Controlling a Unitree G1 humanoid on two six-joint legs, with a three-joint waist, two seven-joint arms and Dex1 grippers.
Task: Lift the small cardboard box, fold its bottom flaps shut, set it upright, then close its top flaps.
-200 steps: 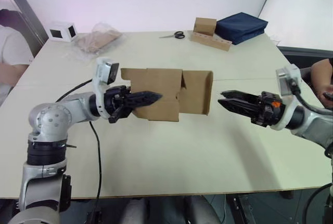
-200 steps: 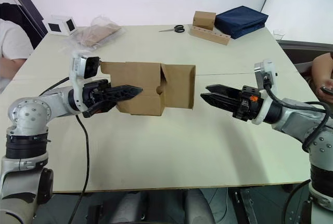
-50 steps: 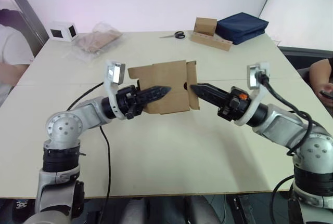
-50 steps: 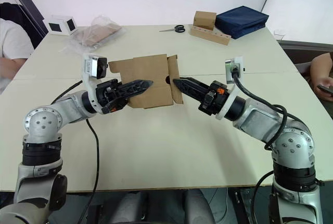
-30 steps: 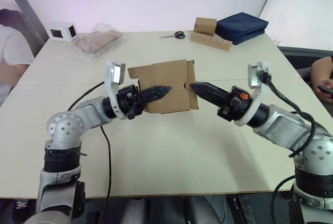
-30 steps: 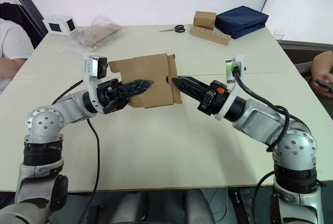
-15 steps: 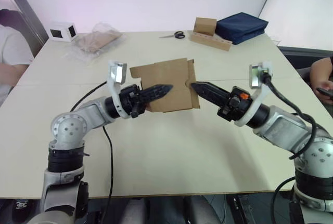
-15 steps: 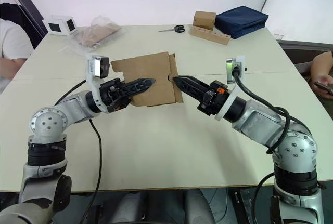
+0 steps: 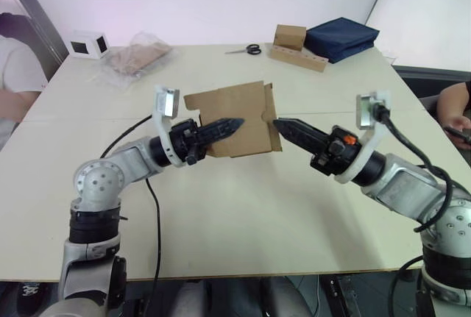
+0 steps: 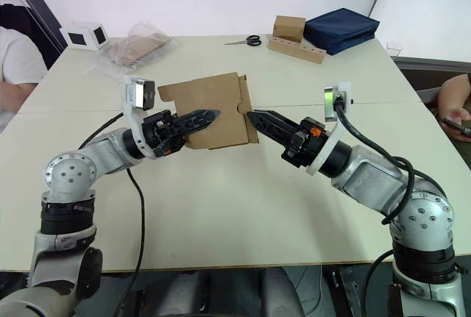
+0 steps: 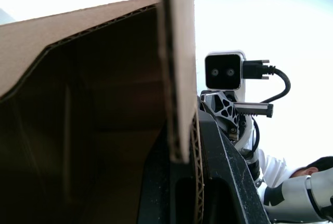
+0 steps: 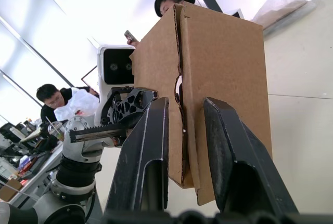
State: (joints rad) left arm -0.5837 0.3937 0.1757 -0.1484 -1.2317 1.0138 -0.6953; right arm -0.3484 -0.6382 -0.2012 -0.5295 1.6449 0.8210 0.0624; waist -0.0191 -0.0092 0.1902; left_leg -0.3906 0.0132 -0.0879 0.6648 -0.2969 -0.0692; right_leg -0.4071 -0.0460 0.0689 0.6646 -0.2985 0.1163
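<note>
Small cardboard box (image 9: 234,120) held above the counter (image 9: 243,214), left end effector (image 9: 234,123) clamped on its wall. Right end effector (image 9: 281,124) backed off slightly, fingers parted astride the flap edge (bottom flaps still unfolded).

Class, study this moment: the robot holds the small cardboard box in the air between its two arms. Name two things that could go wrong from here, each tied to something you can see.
1. The left gripper holds the small cardboard box by one thin wall alone, above the table. A push might twist it loose.
2. The right gripper, jaws apart, straddles the edges of the end flaps. Closing or pushing there may crease the flaps instead of folding them flat.
</note>
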